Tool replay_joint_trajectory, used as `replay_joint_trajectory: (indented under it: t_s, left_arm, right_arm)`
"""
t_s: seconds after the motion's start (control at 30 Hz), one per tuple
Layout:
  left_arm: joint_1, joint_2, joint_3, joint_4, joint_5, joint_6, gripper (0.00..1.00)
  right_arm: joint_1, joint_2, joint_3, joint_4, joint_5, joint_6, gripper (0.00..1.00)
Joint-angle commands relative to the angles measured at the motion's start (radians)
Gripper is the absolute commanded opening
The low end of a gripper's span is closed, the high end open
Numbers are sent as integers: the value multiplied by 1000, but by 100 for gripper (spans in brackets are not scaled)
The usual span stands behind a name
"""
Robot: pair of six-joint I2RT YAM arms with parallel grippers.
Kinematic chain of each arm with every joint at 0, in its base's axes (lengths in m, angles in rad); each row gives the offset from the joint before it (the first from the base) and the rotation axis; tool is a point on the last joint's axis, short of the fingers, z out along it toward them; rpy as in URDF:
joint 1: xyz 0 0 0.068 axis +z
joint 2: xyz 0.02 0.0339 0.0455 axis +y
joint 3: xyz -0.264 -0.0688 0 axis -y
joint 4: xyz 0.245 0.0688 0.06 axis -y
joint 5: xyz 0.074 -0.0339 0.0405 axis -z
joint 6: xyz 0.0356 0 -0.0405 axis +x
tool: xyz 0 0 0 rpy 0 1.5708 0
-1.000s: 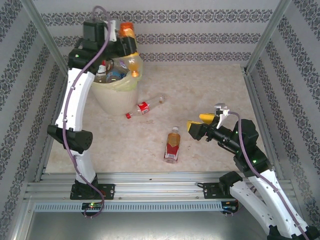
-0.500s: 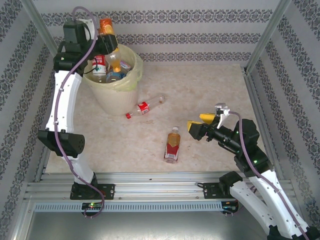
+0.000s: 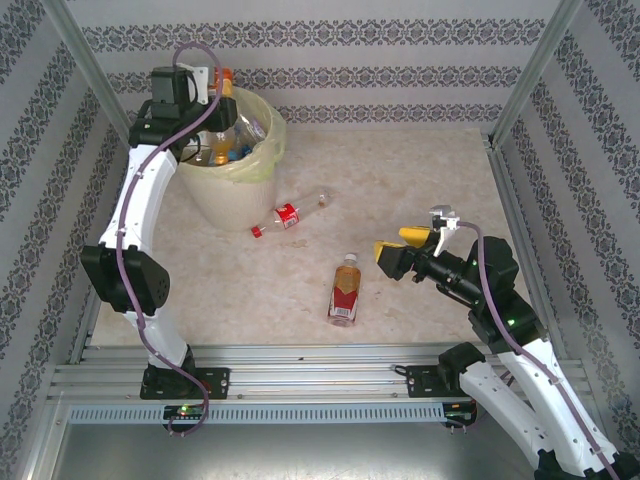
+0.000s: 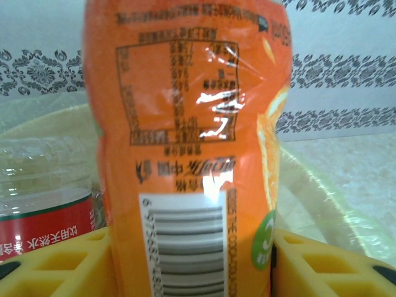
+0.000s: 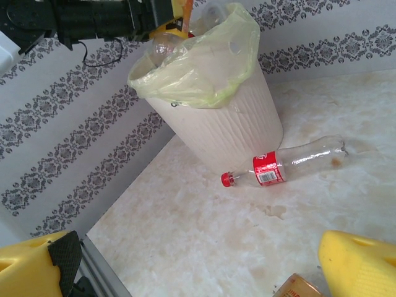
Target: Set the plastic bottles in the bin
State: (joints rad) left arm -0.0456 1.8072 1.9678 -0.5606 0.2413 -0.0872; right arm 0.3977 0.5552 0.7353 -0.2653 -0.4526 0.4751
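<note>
While my right pincer (image 3: 400, 248) is hovering wide open over the counter (image 3: 430, 170), just right of the amber bottle (image 3: 345, 290), nothing's changing there vs 0.5 s ago. Farther out, the clear bottle (image 3: 288, 215) is lying beside the bin (image 3: 225, 195), same spot. At the back, my left pincer (image 3: 215, 88) is gripping the orange bottle (image 4: 185, 124) over the bin's far-left rim, having swung down. Risk: bin's filling up, so releasing this near the edge, it's prob. bouncing off the heap & out.
</note>
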Motion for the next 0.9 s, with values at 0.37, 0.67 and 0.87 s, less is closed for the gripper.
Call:
replay_joint_trajectory:
  t_s: [0.37, 0.67, 0.87]
  left_arm:
    - [-3, 9, -56, -25, -82, 83, 64]
    - [-3, -30, -6, -95, -101, 57, 91]
    - [-3, -70, 32, -133, -92, 25, 92]
  right_arm:
    - [15, -4, 13, 12, 4, 1, 98]
    - [15, -7, 3, 18, 5, 3, 98]
    - [14, -4, -4, 25, 4, 5, 98]
